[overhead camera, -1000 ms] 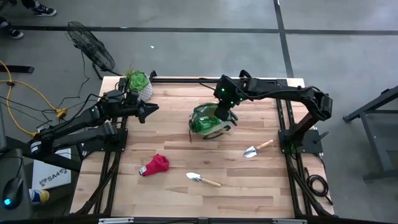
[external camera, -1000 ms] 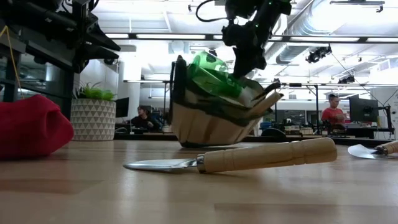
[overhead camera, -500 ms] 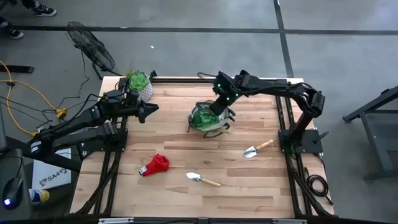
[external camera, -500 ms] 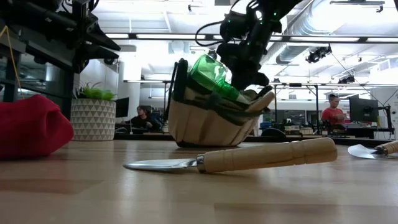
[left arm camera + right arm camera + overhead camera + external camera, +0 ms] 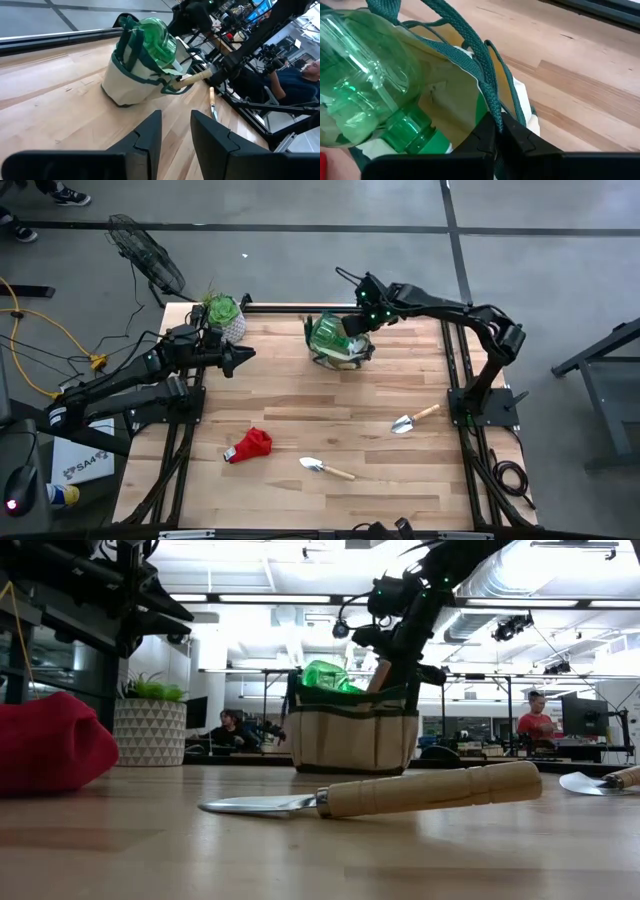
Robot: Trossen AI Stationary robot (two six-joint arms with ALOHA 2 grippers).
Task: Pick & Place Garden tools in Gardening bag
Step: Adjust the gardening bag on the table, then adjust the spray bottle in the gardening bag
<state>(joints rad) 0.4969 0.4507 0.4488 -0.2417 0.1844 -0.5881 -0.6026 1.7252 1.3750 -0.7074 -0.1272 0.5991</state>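
Note:
The beige gardening bag (image 5: 338, 344) with green trim stands upright on its base (image 5: 352, 768) near the table's far edge. A translucent green plastic piece (image 5: 365, 95) and a wooden handle (image 5: 192, 79) stick out of it. My right gripper (image 5: 357, 330) is above its right rim, shut on a green strap. Two trowels (image 5: 413, 420) (image 5: 326, 468) and a red cloth (image 5: 250, 445) lie flat on the near half of the table. My left gripper (image 5: 240, 358) hovers open at the far left, holding nothing. My right gripper pinches the bag's green loop handle (image 5: 492, 112) between its two fingers, right where the strap meets their tips. The fingers come slanting down from above and from the table's right. The bag stands upright with its base on the table.
A green plant in a white pot (image 5: 224, 317) stands at the far left corner, just behind my left gripper. A fan (image 5: 145, 255) stands on the floor beyond it. Bare wood lies between the bag and the trowels.
My right gripper has gone toward the table's far edge, sunk a little and rolled, keeping hold of the strap. The bag came along with it: a second ago it was tipped with one side raised, now it stands upright and farther back.

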